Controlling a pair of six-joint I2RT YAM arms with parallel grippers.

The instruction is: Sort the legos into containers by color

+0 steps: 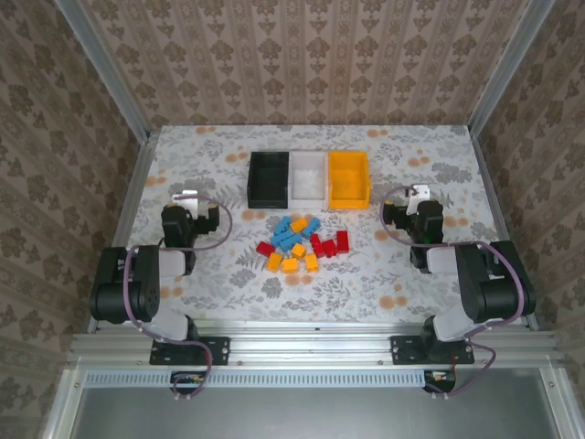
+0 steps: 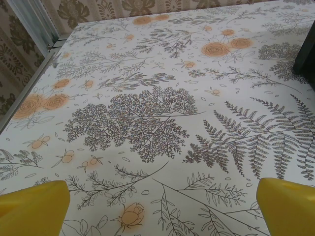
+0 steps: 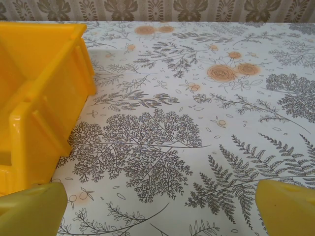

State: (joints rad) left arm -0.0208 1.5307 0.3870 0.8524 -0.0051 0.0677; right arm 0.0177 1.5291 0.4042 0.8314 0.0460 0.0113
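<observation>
The legos (image 1: 301, 243) lie in a loose heap at mid-table: blue ones (image 1: 292, 230) at the back, red ones (image 1: 330, 243) to the right and left, orange-yellow ones (image 1: 291, 264) at the front. Behind them the containers stand in a row, all empty: black (image 1: 269, 179), white (image 1: 309, 177), orange-yellow (image 1: 348, 179). My left gripper (image 1: 186, 199) rests left of the heap, open over bare cloth, its yellow fingertips (image 2: 34, 206) far apart. My right gripper (image 1: 418, 195) sits right of the orange-yellow bin (image 3: 44, 83), open with nothing between its fingertips (image 3: 288, 206).
A floral cloth (image 1: 384, 274) covers the table. Patterned walls and metal posts (image 1: 102, 64) close in the back and sides. A dark edge of the black bin (image 2: 307, 49) shows at the right of the left wrist view. Both arms are folded near their bases.
</observation>
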